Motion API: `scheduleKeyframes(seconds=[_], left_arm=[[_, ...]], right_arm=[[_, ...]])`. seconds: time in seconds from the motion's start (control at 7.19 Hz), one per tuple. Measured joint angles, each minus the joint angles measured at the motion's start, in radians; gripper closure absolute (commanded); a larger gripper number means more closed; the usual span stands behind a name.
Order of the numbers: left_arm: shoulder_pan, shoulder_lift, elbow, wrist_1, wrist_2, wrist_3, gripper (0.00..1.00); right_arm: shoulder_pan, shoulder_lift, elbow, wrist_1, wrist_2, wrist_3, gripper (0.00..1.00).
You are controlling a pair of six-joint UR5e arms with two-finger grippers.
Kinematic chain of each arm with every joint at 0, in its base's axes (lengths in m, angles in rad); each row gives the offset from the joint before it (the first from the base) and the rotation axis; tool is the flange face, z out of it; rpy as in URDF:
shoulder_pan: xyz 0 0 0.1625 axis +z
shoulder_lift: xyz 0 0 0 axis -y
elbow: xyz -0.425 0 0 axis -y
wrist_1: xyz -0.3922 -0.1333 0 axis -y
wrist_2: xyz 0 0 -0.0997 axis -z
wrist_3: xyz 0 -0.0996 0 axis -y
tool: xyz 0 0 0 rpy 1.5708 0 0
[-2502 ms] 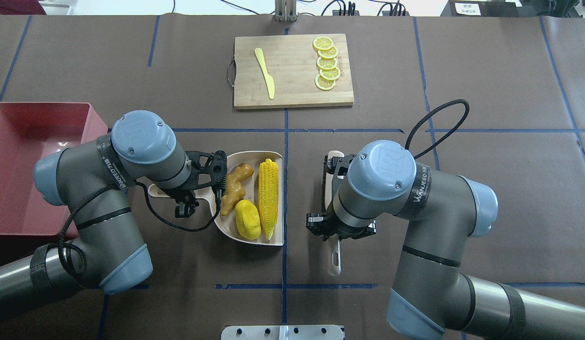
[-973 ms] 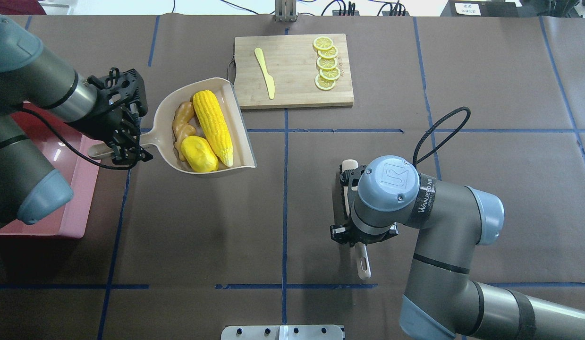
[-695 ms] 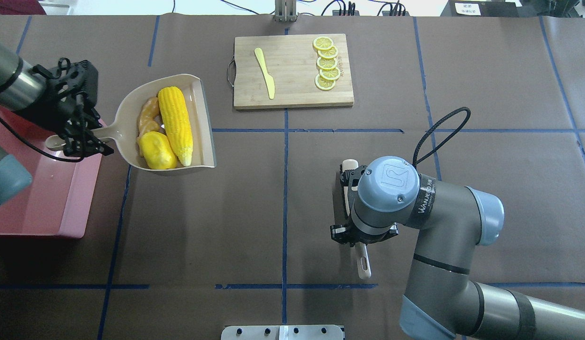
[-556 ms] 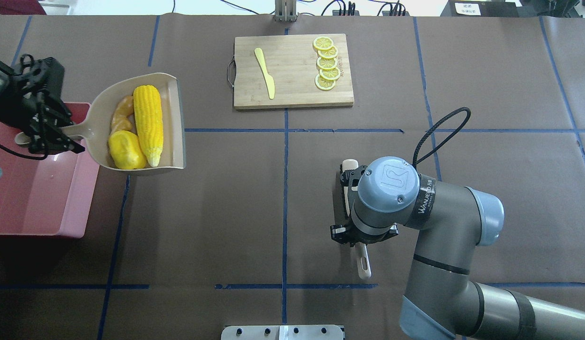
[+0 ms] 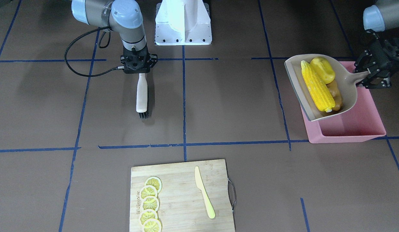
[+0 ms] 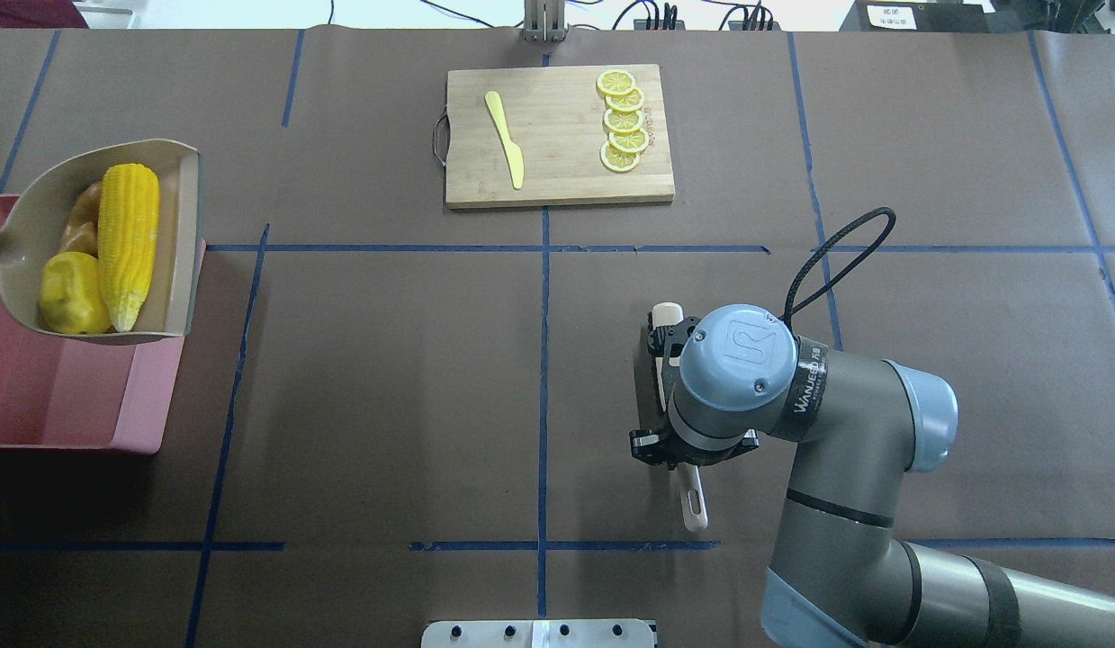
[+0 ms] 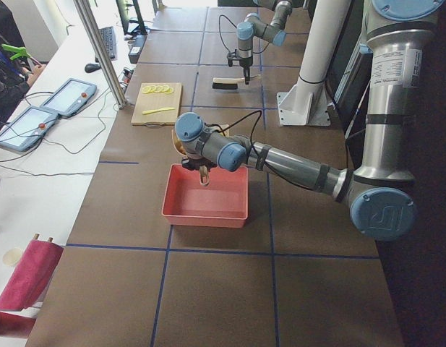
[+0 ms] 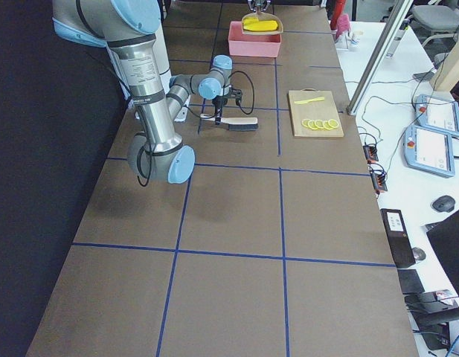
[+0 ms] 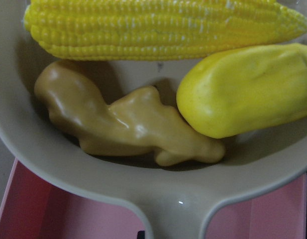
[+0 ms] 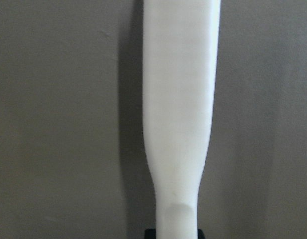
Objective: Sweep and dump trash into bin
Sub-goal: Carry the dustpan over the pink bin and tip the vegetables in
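The 3 toy foods, a ribbed yellow corn cob [image 5: 317,87], a smooth yellow oval lump [image 5: 322,69] and a knobbly tan ginger root [image 9: 123,124], all lie together in the beige plastic dustpan [image 5: 294,77], so we judge the sweeping done. The pan hangs above the large pink rectangular plastic bin [image 5: 347,139], with its open mouth toward the middle of the surface and roughly over the bin's inner wall. We see nothing in the bin (part of its floor is hidden under the pan), so the dump itself is left: by our reading, the mouth must be brought over the bin and tipped down.

The left gripper [image 5: 368,75] is clamped on the pan's handle. Well apart, the right gripper [image 5: 138,64] is closed on the white-handled black-bristled brush [image 5: 141,96], low over the surface; we cannot tell whether the bristles touch it.
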Motion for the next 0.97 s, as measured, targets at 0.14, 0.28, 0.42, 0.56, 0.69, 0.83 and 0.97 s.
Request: scheduleKeyframes(seconds=[0.14, 0.28, 0.42, 0.56, 0.69, 0.83, 0.97], left_arm=[[-0.035, 0.015, 0.029, 0.001, 0.001, 0.064, 0.99], [-0.063, 0.021, 0.068, 0.001, 0.007, 0.124, 0.99], [-0.086, 0.023, 0.102, 0.001, 0.022, 0.172, 0.99], [-0.107, 0.024, 0.121, 0.001, 0.049, 0.204, 0.99], [-0.119, 0.025, 0.123, 0.002, 0.081, 0.218, 0.99], [-0.122, 0.026, 0.117, 0.003, 0.123, 0.225, 1.0], [-0.119, 0.026, 0.11, 0.004, 0.179, 0.233, 1.0]], right_arm=[[-0.001, 0.0, 0.0, 0.0, -0.001, 0.0, 1.0], [-0.003, 0.0, 0.0, 0.0, -0.002, 0.001, 1.0], [-0.006, 0.0, 0.0, 0.0, -0.006, 0.001, 1.0], [-0.011, 0.0, 0.0, 0.0, -0.014, 0.002, 1.0], [-0.015, 0.0, 0.0, 0.0, -0.022, 0.002, 1.0], [-0.018, -0.001, 0.0, 0.001, -0.026, 0.002, 1.0], [-0.02, -0.002, 0.0, 0.001, -0.028, 0.002, 1.0]])
